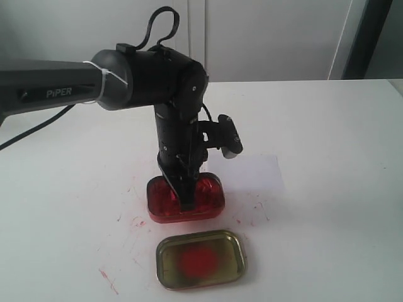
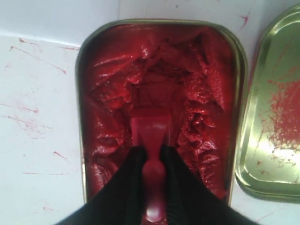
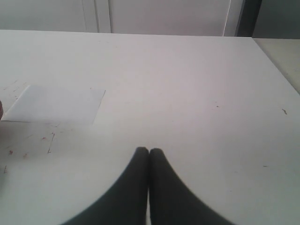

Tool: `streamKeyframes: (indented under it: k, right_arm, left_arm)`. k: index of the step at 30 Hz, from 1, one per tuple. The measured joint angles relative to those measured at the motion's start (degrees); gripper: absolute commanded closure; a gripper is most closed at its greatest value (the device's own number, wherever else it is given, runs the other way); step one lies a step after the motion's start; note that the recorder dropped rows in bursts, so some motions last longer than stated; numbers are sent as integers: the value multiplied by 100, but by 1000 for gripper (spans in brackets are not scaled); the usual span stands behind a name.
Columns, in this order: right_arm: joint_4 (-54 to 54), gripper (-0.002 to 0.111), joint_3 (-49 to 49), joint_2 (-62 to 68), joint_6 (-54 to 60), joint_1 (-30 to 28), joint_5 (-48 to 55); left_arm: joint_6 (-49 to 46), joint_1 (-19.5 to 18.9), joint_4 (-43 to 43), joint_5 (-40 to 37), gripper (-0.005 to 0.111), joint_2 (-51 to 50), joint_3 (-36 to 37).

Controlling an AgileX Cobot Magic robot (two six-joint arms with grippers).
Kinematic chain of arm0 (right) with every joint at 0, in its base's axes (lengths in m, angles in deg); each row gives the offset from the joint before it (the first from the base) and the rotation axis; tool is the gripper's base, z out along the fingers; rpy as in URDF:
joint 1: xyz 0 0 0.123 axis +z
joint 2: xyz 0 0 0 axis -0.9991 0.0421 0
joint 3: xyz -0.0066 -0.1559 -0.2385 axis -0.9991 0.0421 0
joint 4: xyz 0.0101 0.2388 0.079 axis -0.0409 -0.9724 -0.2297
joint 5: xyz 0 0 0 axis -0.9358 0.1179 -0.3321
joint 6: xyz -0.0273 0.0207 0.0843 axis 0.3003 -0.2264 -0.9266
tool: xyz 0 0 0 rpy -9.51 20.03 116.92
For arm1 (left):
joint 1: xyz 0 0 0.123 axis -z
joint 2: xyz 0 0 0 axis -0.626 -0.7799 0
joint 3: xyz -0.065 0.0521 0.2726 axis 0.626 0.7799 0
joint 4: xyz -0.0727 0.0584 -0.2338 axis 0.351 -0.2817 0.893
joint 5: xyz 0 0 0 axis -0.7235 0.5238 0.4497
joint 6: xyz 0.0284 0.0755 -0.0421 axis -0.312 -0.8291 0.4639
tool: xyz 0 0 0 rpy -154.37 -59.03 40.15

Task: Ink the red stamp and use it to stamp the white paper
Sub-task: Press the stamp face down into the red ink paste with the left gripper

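Gripping the red stamp in the left pincer — jaws standing only narrowly apart, pinching the thin handle from either side, with the wider flat base pointing away from the wrist. Pressing that base down inside the red rectangular tin, into a hollow near the middle of the lumpy ink paste. Looking to be in contact there, though stamp and paste being the same red, finding the exact line between them is hard. Reaching down from above on the black arm, nearly upright over the tin in the exterior view, with the fingertips staying well above its rim.

Lying open side up on the desk just in front of the tin, nearer the camera: the gold-coloured lid, carrying a red smear at its middle and sitting apart from the tin by a narrow gap. Lying flat behind and to the right of the tin: the white paper, near the tin's far right corner. Being unable to tell whether paper and tin are touching. Showing thin red streaks and specks on the desk around the tin and lid.

Sitting above the desk, well apart from the paper — the right pincer, jaws pressed fully together, holding nothing.
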Motion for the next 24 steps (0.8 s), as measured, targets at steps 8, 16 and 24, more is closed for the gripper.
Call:
streamKeyframes:
  k: [8,16,24]
  right_arm:
    - [0,108,0,0,0,0,0]
    - [0,108,0,0,0,0,0]
    - [0,108,0,0,0,0,0]
  left_arm:
    - [379,45,-92,-2,107,-283,0]
    - [600,121,-268,-24,107,-328,0]
    - [747,333,-508,-24,107,-328,0]
